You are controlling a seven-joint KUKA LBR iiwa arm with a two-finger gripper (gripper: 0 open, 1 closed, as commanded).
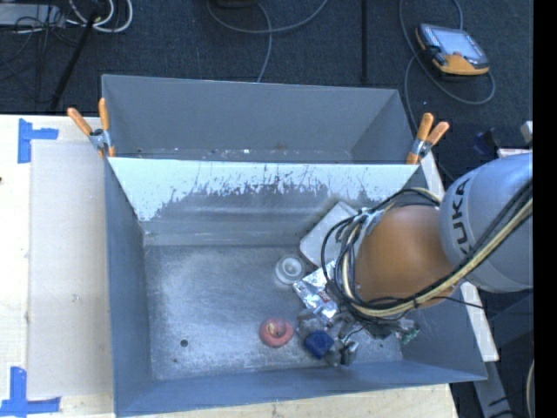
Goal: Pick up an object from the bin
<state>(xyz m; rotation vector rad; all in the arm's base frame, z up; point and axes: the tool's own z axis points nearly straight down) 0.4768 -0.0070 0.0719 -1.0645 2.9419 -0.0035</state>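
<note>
Now the gripper (338, 345) is hovering at a blue lump (317, 344) by the bin (174, 320) front; its grip cannot be told. Next, probably closing and lifting.

A robotics lab: KUKA arm (487, 225), grey bin (252, 129), cables (109, 7)

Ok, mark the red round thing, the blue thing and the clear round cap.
red round thing (277, 332): camera view, on its middle.
blue thing (317, 344): camera view, on its top face.
clear round cap (288, 271): camera view, on its middle.
</note>
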